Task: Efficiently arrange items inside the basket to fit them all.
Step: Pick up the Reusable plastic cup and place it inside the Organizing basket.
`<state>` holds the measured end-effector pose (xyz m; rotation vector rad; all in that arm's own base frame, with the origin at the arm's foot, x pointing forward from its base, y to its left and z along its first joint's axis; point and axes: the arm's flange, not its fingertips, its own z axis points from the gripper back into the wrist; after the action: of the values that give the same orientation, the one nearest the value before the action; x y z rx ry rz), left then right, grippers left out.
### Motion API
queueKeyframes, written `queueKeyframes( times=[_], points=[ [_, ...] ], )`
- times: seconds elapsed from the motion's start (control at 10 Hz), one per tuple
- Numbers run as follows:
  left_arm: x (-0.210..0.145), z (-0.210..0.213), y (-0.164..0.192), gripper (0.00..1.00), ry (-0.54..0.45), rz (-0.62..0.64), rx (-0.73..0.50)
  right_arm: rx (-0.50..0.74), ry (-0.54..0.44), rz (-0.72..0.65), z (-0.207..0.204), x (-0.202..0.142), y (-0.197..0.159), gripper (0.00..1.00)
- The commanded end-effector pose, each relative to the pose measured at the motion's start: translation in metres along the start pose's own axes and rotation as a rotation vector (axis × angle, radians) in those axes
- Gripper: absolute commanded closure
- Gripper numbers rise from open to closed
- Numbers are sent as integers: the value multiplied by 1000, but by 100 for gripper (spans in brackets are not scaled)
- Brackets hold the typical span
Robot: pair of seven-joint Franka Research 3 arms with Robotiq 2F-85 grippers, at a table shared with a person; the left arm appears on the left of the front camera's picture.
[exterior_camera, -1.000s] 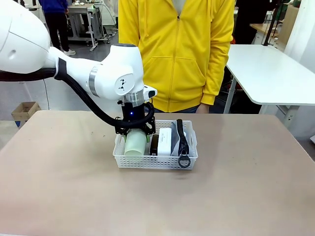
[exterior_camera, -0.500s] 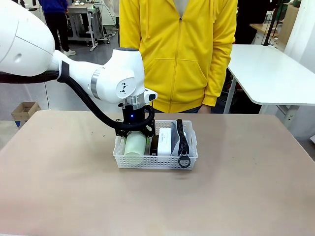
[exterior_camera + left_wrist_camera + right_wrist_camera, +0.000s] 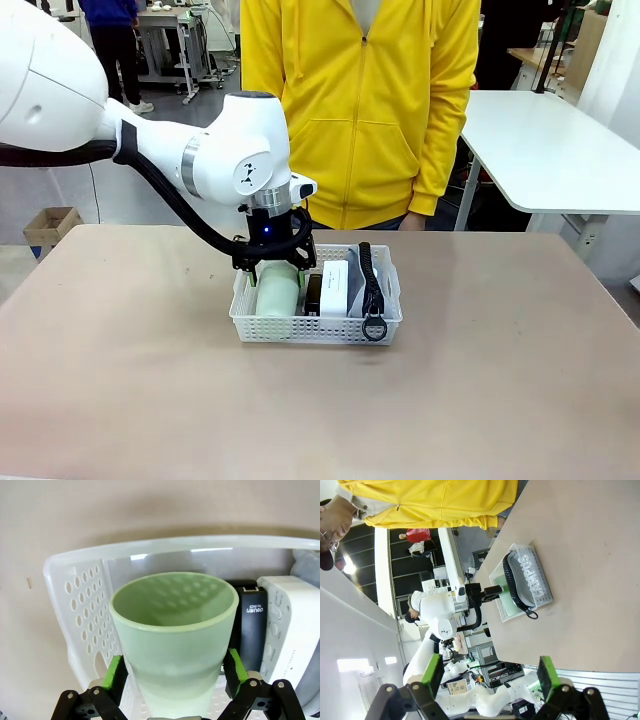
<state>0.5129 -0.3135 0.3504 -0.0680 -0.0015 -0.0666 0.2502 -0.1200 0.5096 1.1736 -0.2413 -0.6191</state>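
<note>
My left gripper (image 3: 276, 272) is open around the pale green cup (image 3: 277, 293), which sits mouth-down and tilted in the left end of the white basket (image 3: 315, 326). In the left wrist view the green pads (image 3: 114, 672) are on both sides of the cup (image 3: 175, 630). Beside the cup lie the black stapler (image 3: 251, 630) and the white block (image 3: 290, 625), with the grey pouch (image 3: 306, 562) beyond. In the front view the pouch (image 3: 370, 280) stands on edge at the right, its black ring (image 3: 374, 328) hanging over the front rim. My right gripper (image 3: 490, 675) is open and far from the basket (image 3: 542, 587).
A person in a yellow hoodie (image 3: 360, 100) stands at the far side of the table, right behind the basket. The tan tabletop (image 3: 320, 410) lies bare around the basket. A white table (image 3: 550, 150) stands at the back right.
The left gripper has shifted slightly and brought the cup lower and deeper into the basket's left end. The other items have not moved.
</note>
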Motion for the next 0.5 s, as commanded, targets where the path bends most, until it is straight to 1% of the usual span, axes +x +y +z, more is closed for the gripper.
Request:
queueKeyframes(
  times=[0.0,0.1,0.2,0.3,0.4],
  points=[
    [-3,14,9,0,-47,35,-43,23,1,-2,-1,0,4,0],
    [-7,27,16,0,-69,44,-73,23,1,-2,-1,0,4,0],
    [-12,52,30,0,-80,45,-166,23,1,-2,-1,0,4,0],
    [-18,83,53,0,-102,52,-272,23,1,-2,-1,0,4,0],
    [-33,115,84,0,-133,46,-406,23,1,-2,-1,0,4,0]
  ],
)
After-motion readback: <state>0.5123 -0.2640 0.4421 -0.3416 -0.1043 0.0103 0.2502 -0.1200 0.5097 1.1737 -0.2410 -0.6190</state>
